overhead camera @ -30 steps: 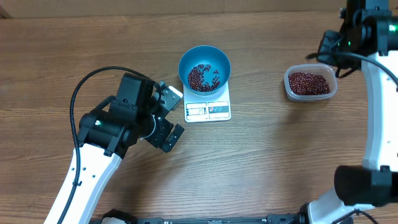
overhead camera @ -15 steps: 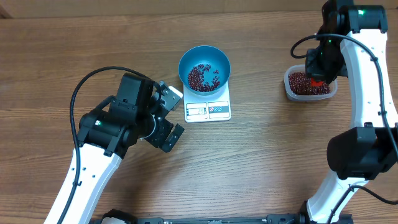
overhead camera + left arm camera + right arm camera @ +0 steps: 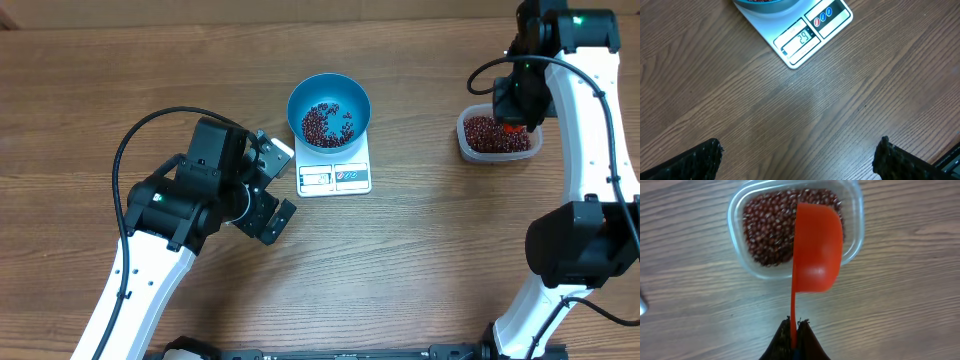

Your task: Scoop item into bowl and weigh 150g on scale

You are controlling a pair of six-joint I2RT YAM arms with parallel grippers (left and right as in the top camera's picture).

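Observation:
The blue bowl point(image 3: 329, 100) stands on the white scale point(image 3: 336, 178) with a thin layer of red-brown beans point(image 3: 324, 125) in it. More beans point(image 3: 768, 229) fill a clear tub point(image 3: 497, 135) at the right. My right gripper point(image 3: 795, 326) is shut on the thin handle of a red scoop point(image 3: 816, 250), which hangs over the right side of the tub point(image 3: 735, 211); no beans show on the scoop. Left of the scale, my left gripper point(image 3: 277, 186) stands open over bare wood, with nothing between its fingertips point(image 3: 707, 155). The left wrist view catches the scale's display point(image 3: 801, 39) and the bowl's rim point(image 3: 765, 4).
The black cable of the left arm point(image 3: 130, 150) loops over the table at the left. The right arm's white link point(image 3: 590, 130) rises along the right edge beside the tub. The table's back edge point(image 3: 300, 22) runs along the top.
The right arm swung in from the far right corner and brought the red scoop over the tub; in the last half second it barely shifted. The left arm stayed still.

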